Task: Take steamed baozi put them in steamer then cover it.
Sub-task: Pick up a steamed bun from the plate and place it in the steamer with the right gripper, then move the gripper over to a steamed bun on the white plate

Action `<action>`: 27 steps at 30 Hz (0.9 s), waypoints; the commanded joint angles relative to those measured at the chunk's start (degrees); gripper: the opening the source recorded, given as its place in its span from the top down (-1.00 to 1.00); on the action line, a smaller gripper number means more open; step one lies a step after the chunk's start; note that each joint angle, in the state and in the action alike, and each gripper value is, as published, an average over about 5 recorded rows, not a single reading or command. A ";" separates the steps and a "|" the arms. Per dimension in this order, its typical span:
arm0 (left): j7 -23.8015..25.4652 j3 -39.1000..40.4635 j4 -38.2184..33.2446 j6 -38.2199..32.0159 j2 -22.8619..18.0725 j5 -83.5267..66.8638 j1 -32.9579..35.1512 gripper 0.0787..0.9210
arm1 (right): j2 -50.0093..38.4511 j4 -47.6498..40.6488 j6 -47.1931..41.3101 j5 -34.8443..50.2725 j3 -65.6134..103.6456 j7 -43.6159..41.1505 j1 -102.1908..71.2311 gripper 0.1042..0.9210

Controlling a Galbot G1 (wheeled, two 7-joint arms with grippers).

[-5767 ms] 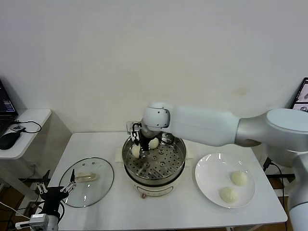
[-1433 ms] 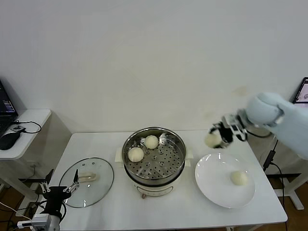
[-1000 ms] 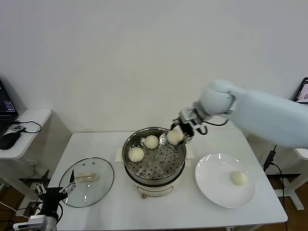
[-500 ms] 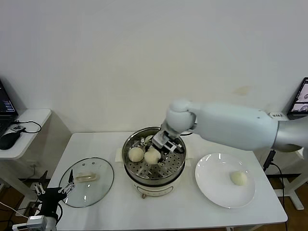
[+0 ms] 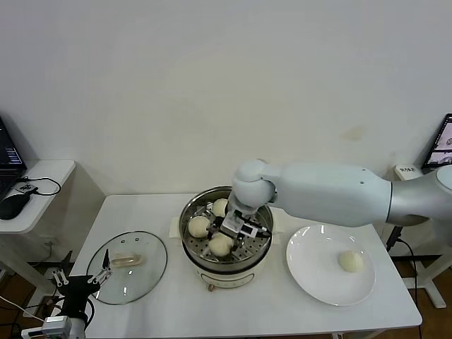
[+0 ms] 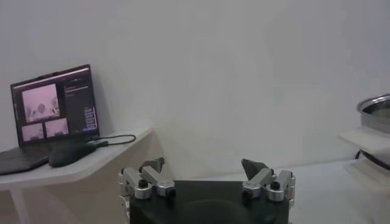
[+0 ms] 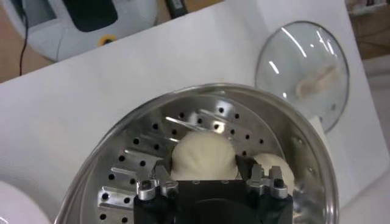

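The steamer (image 5: 263,240) stands mid-table with two baozi (image 5: 220,207) (image 5: 199,226) lying on its perforated tray. My right gripper (image 5: 227,239) is down inside the steamer, opening around a third baozi (image 5: 221,244) at the tray's near side. In the right wrist view that baozi (image 7: 204,155) sits between the fingers of the right gripper (image 7: 204,169), low over the tray (image 7: 122,164), with another baozi (image 7: 275,168) beside it. A fourth baozi (image 5: 350,261) lies on the white plate (image 5: 304,263). The cover (image 5: 145,272) lies flat on the table to the left. My left gripper (image 5: 85,281) (image 6: 203,165) is open and parked beside the cover.
A side table at the far left holds a mouse (image 5: 13,205) and a laptop (image 6: 52,106). The steamer's rim (image 6: 375,106) shows at the edge of the left wrist view. The cover (image 7: 308,70) and plate edge (image 7: 12,210) show in the right wrist view.
My right gripper carried a baozi from the plate over to the steamer and lowered it onto the tray's near side. One baozi is left on the plate. The left arm stayed parked.
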 commanded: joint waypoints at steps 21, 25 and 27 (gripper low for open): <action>0.12 -0.17 -0.67 0.23 2.52 -0.62 -0.56 -0.77 | -29.98 9.54 -23.12 10.68 6.58 -2.77 8.72 -0.76; 0.15 0.91 -0.87 0.34 3.07 -0.46 -0.95 -0.77 | -39.34 12.99 -26.23 9.87 6.94 -2.04 5.65 -0.76; 0.16 1.35 -0.93 0.35 3.35 -0.44 -1.04 -0.77 | -42.87 14.12 -26.17 8.20 7.44 -2.02 2.89 -0.76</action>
